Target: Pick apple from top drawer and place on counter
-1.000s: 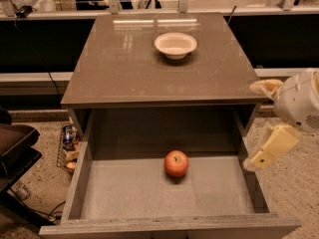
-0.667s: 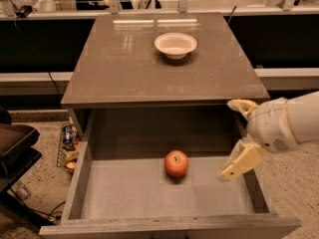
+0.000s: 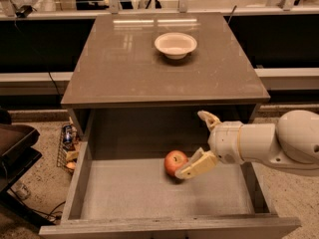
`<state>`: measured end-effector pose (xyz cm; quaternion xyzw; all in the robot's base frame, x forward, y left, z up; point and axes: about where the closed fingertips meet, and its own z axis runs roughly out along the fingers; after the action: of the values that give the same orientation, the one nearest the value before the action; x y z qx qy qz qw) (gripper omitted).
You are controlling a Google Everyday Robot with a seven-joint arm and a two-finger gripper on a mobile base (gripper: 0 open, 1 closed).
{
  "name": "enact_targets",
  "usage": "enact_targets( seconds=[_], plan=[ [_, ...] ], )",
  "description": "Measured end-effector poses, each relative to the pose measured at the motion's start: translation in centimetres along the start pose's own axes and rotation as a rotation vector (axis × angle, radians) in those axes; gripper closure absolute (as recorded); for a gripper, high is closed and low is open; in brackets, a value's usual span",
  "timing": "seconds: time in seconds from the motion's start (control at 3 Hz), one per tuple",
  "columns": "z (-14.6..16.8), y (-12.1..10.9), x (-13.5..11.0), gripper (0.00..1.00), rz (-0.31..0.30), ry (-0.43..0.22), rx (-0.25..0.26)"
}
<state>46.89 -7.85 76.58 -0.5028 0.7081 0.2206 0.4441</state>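
Note:
The red-orange apple (image 3: pixel 174 162) lies on the grey floor of the open top drawer (image 3: pixel 124 195), near its middle. My gripper (image 3: pixel 199 142) comes in from the right on a white arm and hangs over the drawer, just right of the apple. It is open: one pale finger (image 3: pixel 195 165) reaches down to the apple's right side, the other finger (image 3: pixel 209 118) points up and back. It holds nothing. The glossy brown-grey counter (image 3: pixel 124 68) lies above and behind the drawer.
A white bowl (image 3: pixel 175 45) stands on the counter toward the back. A pale ledge with metal rails (image 3: pixel 60 15) runs behind. A dark chair (image 3: pixel 15 153) and floor clutter with cables (image 3: pixel 67 143) sit to the left of the drawer.
My gripper has moved left over the drawer, from near the drawer's right wall to right beside the apple. The apple and the bowl have not moved.

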Motion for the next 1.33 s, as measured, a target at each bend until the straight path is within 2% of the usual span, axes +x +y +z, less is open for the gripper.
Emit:
enact_targets(
  seconds=[0.33, 0.67, 1.33],
  plan=[
    [-0.3, 0.0, -0.2, 0.00, -0.003, 0.008, 0.002],
    [0.2, -0.6, 2.5, 0.00, 0.039, 0.022, 0.022],
    [1.8, -2.7, 8.4, 0.00, 0.046, 0.008, 0.040]
  ],
)
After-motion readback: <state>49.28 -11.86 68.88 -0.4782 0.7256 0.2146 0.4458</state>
